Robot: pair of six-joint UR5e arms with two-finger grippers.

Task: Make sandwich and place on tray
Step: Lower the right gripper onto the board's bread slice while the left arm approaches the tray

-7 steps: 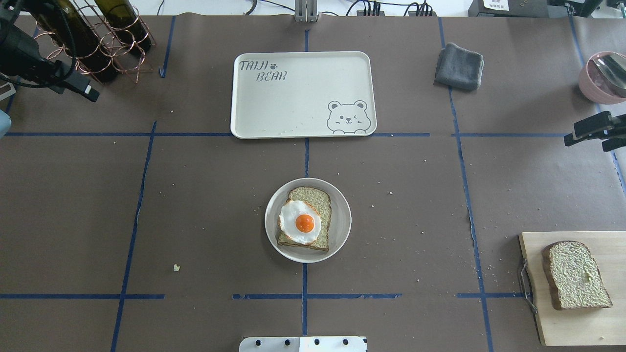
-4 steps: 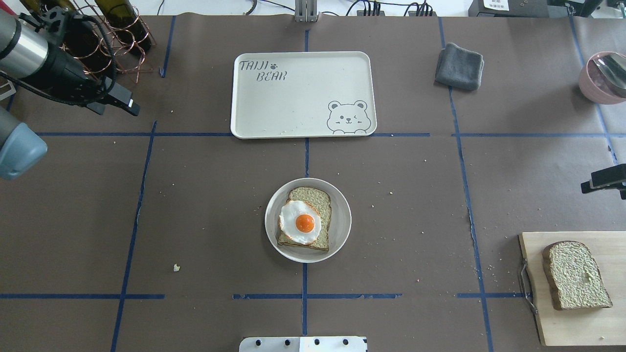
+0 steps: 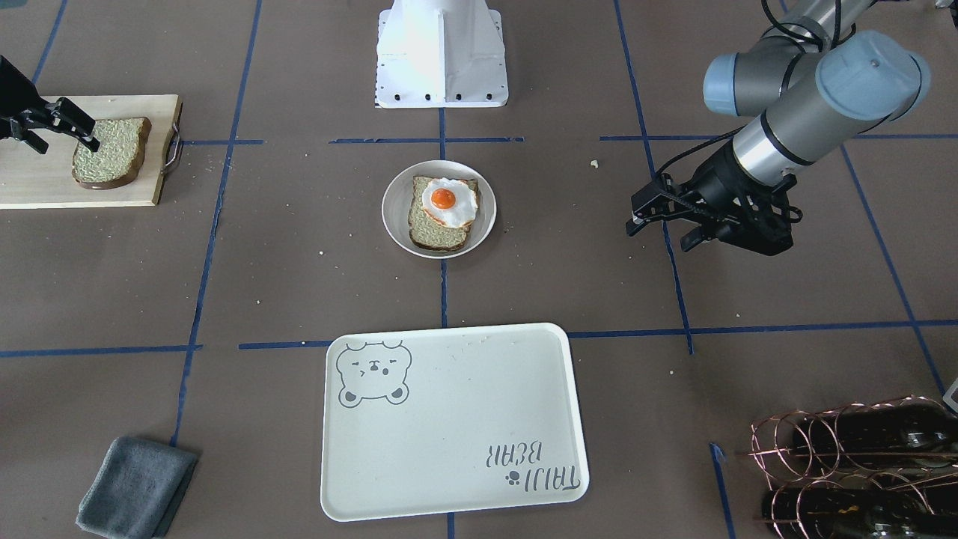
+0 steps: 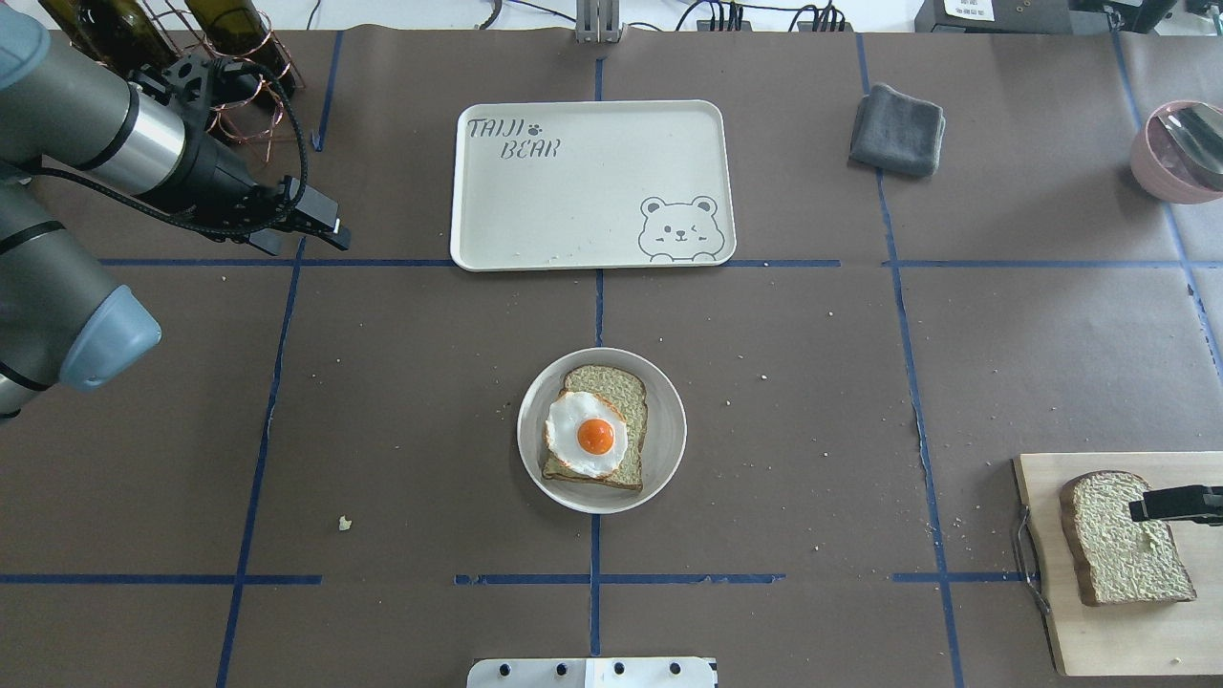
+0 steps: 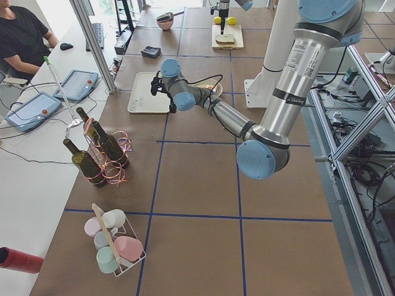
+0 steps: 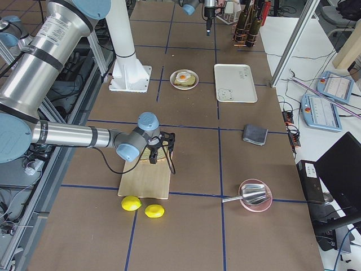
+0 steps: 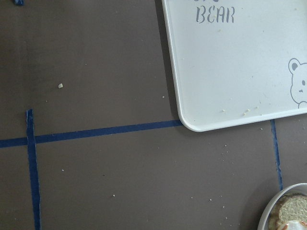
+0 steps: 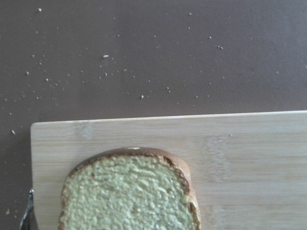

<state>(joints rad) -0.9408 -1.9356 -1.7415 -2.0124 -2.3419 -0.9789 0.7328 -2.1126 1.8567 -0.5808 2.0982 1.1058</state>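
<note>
One bread slice (image 4: pixel 611 392) lies on a small round white plate (image 4: pixel 669 430) at the table's middle, with the fried egg (image 4: pixel 588 435) on top of it. The second bread slice (image 4: pixel 1113 554) lies on the wooden cutting board (image 4: pixel 1127 631) at the near right and also shows in the right wrist view (image 8: pixel 129 196). The cream bear tray (image 4: pixel 573 191) sits behind the plate with nothing on it. My right gripper (image 3: pixel 67 144) hovers open over the slice on the board. My left gripper (image 4: pixel 334 229) is open and empty above the table, left of the tray.
A grey folded cloth (image 4: pixel 898 129) lies far right of the tray. A copper rack with wine bottles (image 4: pixel 210 67) stands at the far left. A pink bowl with a metal scoop (image 4: pixel 1180 153) is at the far right edge. Two lemons (image 6: pixel 144 208) lie beside the board.
My left arm has swung in from the far left edge toward the tray's left side. My right gripper has moved nearer the robot, from mid right to above the slice on the board.
</note>
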